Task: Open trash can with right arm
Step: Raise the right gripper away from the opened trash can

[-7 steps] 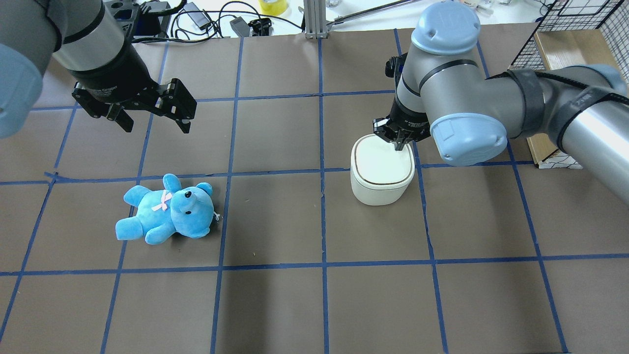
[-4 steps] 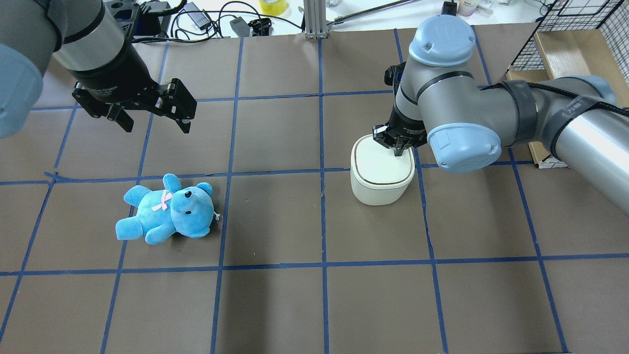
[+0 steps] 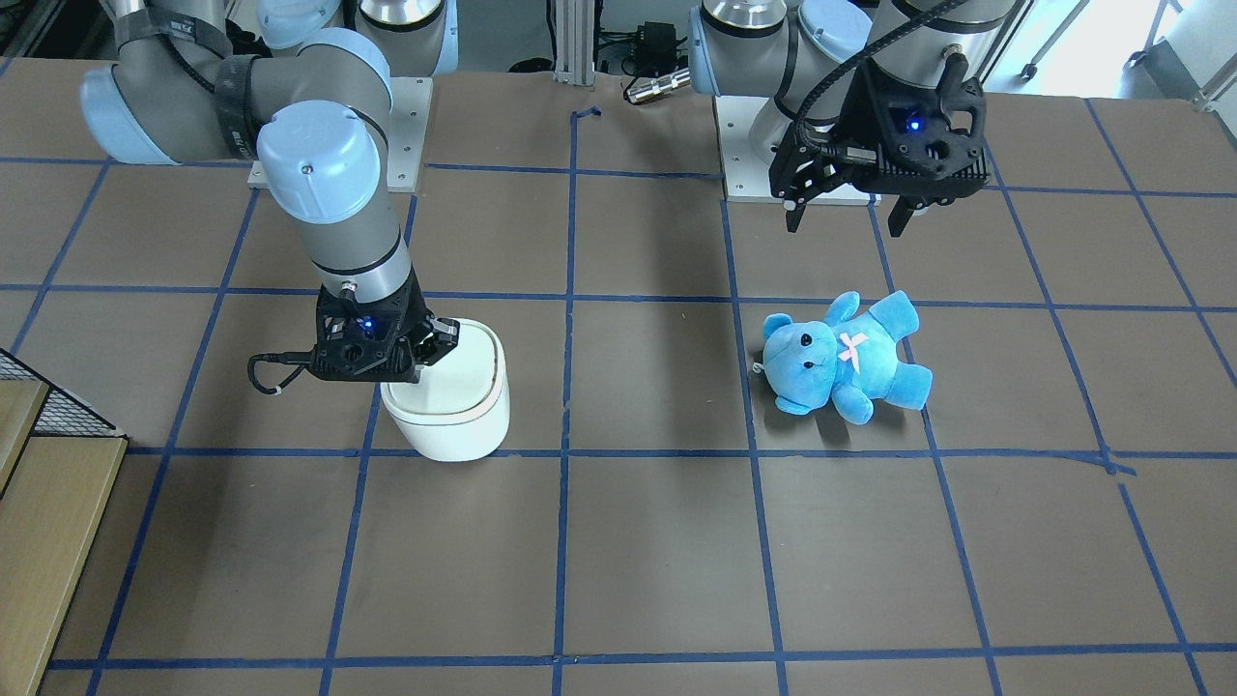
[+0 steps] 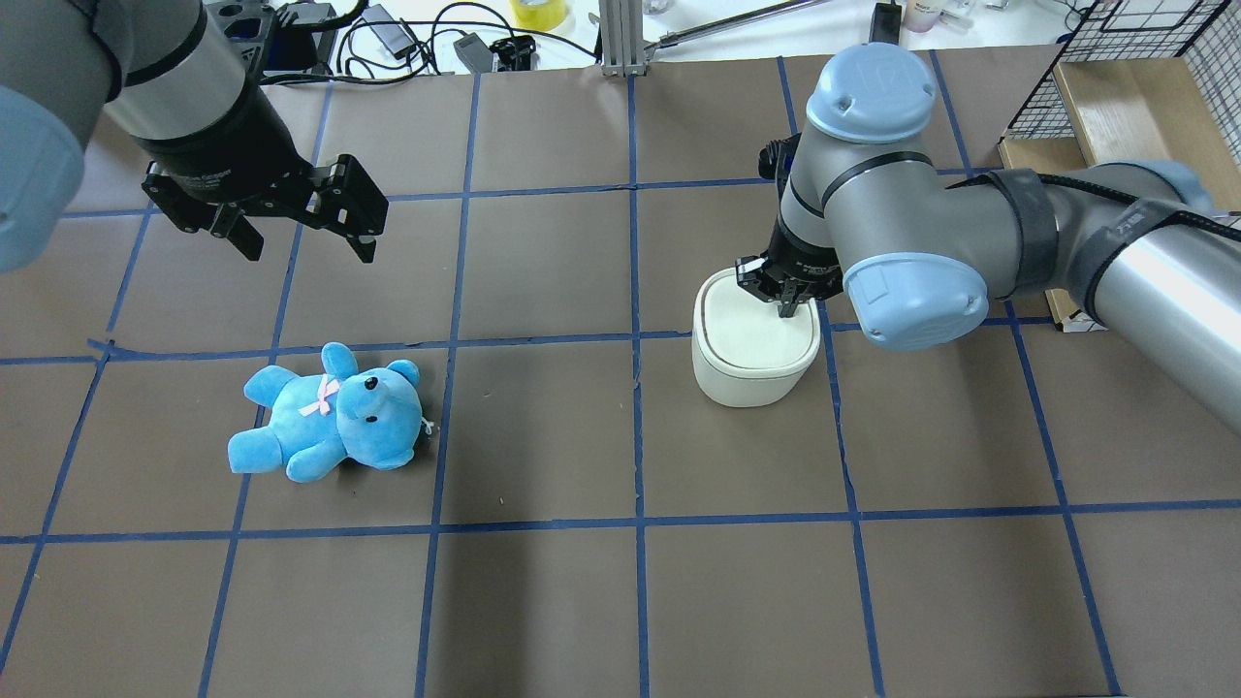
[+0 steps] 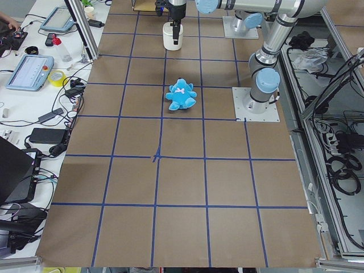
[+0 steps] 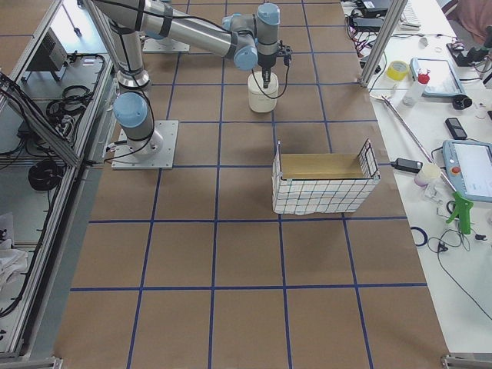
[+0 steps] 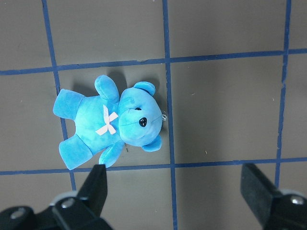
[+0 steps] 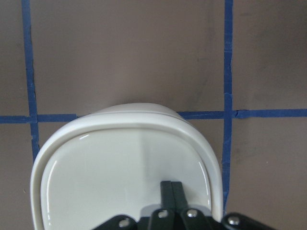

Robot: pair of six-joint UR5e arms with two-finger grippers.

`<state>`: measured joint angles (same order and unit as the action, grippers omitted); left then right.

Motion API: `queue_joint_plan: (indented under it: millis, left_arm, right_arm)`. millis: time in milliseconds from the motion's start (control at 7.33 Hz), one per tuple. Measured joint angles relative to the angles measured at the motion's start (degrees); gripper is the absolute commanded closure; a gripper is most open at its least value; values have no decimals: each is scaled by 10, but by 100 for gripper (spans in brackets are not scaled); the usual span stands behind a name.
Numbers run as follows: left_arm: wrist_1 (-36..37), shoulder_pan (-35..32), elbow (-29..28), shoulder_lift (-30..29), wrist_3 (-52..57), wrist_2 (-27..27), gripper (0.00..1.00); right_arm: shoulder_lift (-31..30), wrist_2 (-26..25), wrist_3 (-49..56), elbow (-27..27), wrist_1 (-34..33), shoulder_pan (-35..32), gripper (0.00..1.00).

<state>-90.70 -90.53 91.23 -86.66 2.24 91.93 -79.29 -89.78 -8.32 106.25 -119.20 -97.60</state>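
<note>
The white trash can (image 4: 747, 373) stands right of the table's middle, its flat lid down. It also shows in the front view (image 3: 454, 411) and fills the right wrist view (image 8: 120, 167). My right gripper (image 4: 787, 308) is shut, its fingertips (image 8: 171, 189) together and pointing down on the lid near its far right edge. From the front it stands over the can's edge (image 3: 417, 365). My left gripper (image 4: 305, 242) is open and empty, high above the blue teddy bear (image 4: 330, 417), which lies on its back (image 7: 110, 122).
A wire basket with a wooden box (image 4: 1134, 87) stands at the far right, close behind the right arm's elbow. Cables and small devices (image 4: 388, 39) lie along the table's far edge. Blue tape lines grid the brown table (image 4: 620, 582).
My right gripper has moved a little nearer and lower over the lid's right side, still shut. The left arm and the teddy bear have not moved.
</note>
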Motion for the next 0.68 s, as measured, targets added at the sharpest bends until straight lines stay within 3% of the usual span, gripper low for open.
queue_joint_plan:
  millis: [273, 682]
  left_arm:
    - [0, 0, 0, 0, 0, 0, 0]
    - [0, 0, 0, 0, 0, 0, 0]
  right_arm:
    - [-31, -3, 0, -40, 39, 1, 0]
    - [-67, 0, 6, -200, 225, 4, 0]
